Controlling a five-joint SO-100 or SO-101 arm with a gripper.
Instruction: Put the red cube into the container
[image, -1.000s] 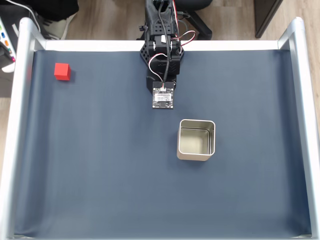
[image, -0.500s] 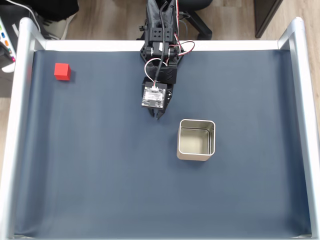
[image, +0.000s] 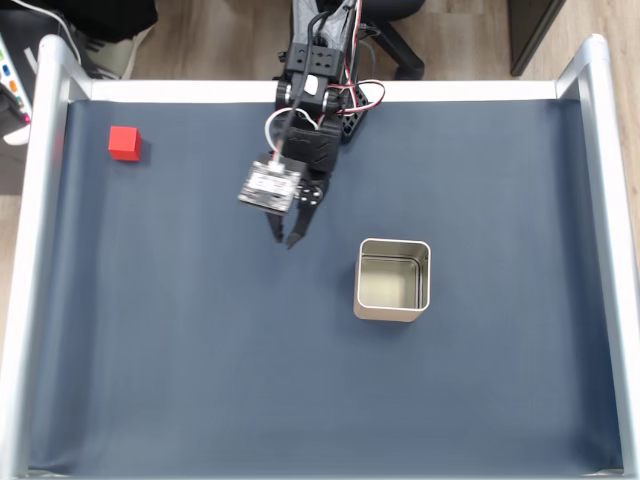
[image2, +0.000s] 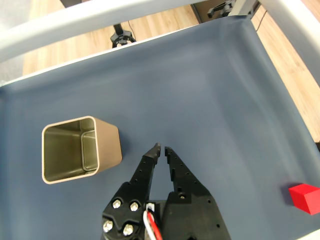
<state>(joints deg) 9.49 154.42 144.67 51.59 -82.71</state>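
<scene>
hand (image2: 161, 148) nearly closed and empty above the mat, red cube (image: 124, 142) well apart, container (image: 393, 280) near

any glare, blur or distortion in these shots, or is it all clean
Fixed view: even light, sharp, soft sheen streaks on the blue mat, slight motion blur on the tool. Wrist view: container walls reflect brightly, red cube cut by the frame edge, rails bowed slightly by the lens.
</scene>
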